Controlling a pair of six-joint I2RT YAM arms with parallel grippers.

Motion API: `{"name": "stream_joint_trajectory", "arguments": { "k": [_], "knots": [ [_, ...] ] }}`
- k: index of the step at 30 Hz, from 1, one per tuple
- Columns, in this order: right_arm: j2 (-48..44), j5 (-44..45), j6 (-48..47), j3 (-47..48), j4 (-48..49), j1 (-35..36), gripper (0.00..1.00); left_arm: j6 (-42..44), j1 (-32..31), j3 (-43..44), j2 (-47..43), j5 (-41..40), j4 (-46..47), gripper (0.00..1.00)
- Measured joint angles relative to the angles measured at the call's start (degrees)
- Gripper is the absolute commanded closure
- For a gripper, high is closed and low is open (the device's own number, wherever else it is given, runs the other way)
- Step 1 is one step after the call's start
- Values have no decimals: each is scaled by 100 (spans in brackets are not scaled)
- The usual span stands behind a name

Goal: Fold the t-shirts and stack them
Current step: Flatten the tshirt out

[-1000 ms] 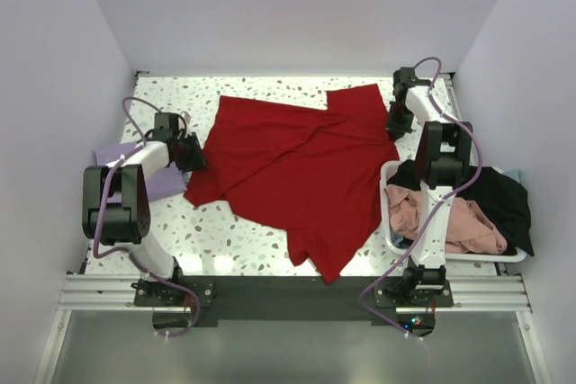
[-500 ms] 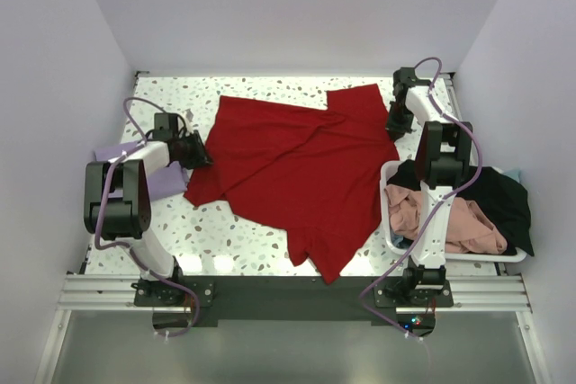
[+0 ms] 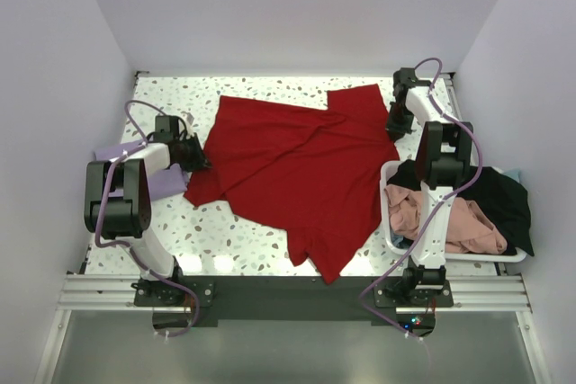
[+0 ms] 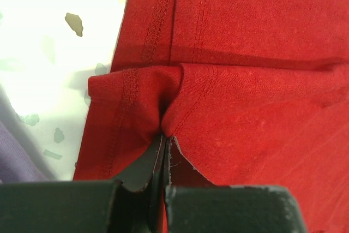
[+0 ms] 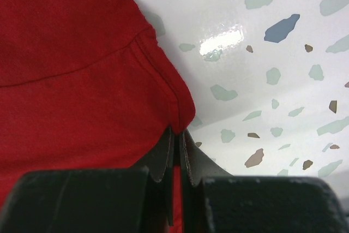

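A large red t-shirt lies spread and creased across the middle of the speckled table. My left gripper is shut on its left hem edge; the left wrist view shows the red cloth pinched and bunched at the fingertips. My right gripper is shut on the shirt's right edge, where the red fabric folds into the fingertips. A lavender shirt lies folded at the far left under the left arm. Salmon-pink and black shirts lie in the basket.
A white plastic basket stands at the right front beside the right arm's base. White walls close the table in at the back and both sides. Bare speckled tabletop shows in front of the red shirt.
The left gripper has shifted slightly along the shirt's left edge. The right arm and the shirt look unchanged.
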Motion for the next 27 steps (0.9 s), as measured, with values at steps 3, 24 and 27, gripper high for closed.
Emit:
{"name": "stream_joint_trajectory", "arguments": {
  "k": [3,24,27],
  "knots": [
    [0,0,2,0,-2,0,100,0,0,0,0,0,-4,100],
    [35,319,20,348,-341,-4,100,72,0,1386,2,-354,-887,100],
    [116,411,20,588,-422,-15,100,160,0,1631,111,-422,-931,100]
  ]
}}
